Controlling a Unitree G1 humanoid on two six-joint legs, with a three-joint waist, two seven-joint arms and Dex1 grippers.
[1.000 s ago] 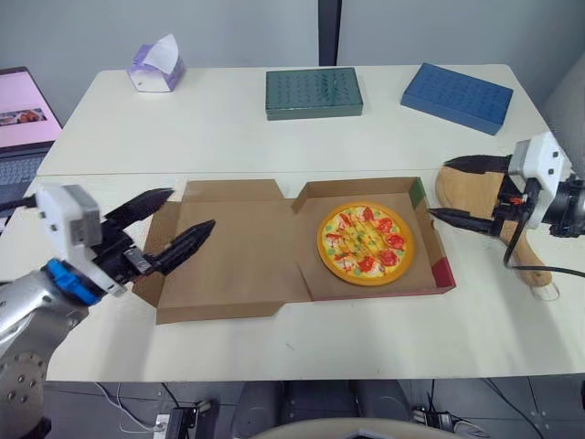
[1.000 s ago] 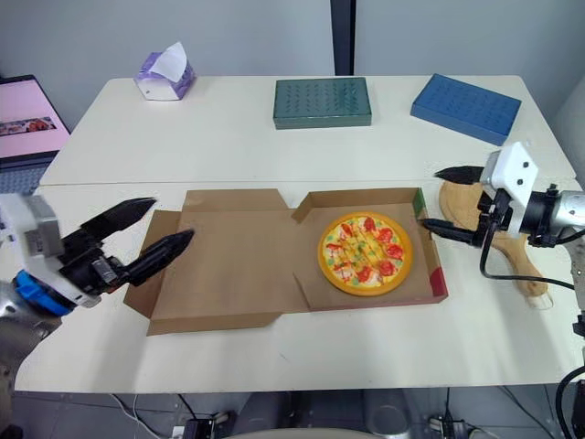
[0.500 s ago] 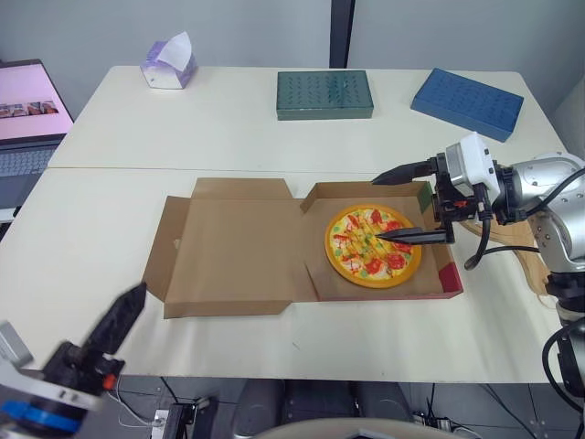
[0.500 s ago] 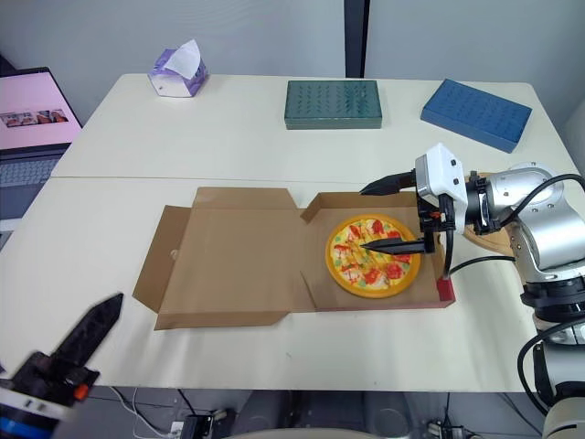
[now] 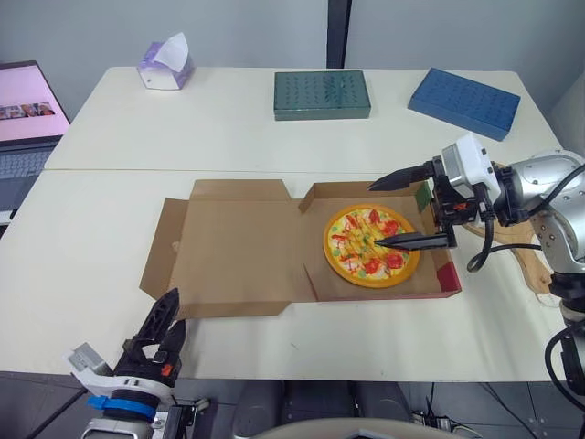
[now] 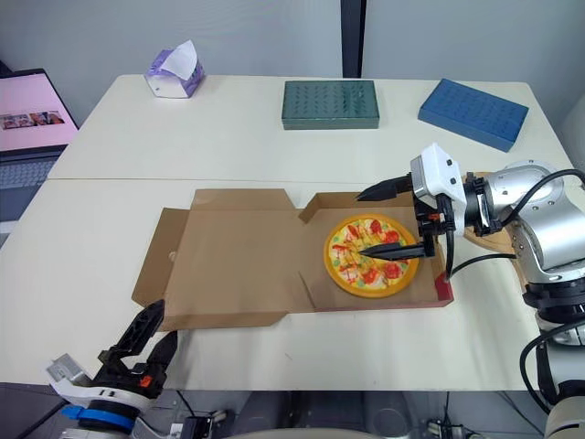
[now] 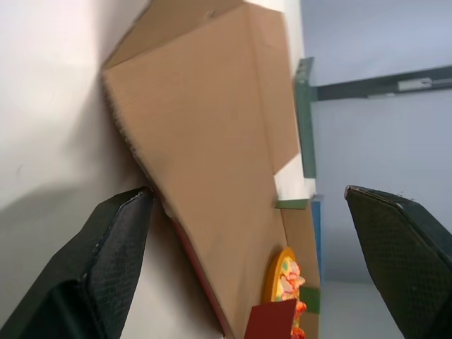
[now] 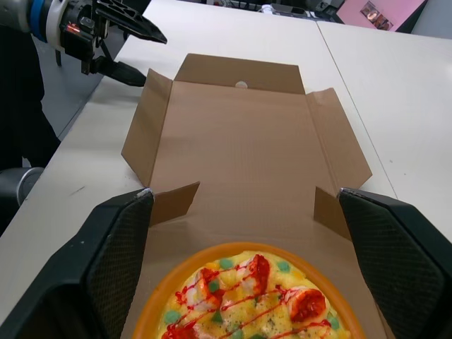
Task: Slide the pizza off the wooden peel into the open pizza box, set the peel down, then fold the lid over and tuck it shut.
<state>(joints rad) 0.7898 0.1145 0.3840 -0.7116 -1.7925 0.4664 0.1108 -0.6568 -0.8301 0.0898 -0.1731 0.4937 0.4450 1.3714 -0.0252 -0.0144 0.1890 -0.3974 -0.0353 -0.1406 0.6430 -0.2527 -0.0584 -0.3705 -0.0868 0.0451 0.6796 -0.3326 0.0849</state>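
Looking down from the head views, the pizza sits in the tray half of the pizza box on the bench, with the lid lying flat open toward the robot's left. The right claw hangs over it, spread wide, one tip above the pizza's middle and the other above the box's far wall. The wooden peel lies on the bench behind that arm, mostly covered by arm and cable. The left claw is by the bench's front edge, near the lid's corner; its spread is hard to read here.

On to the left wrist view, and that settles it: the fingers stand far apart, holding nothing. The box is seen edge-on, with the pizza a thin sliver beyond the lid.

Right wrist view now: the pizza lies between the wide-apart fingers, its near part cut off by the frame edge. The lid's inner face and flaps show plainly, with the left claw beyond them.
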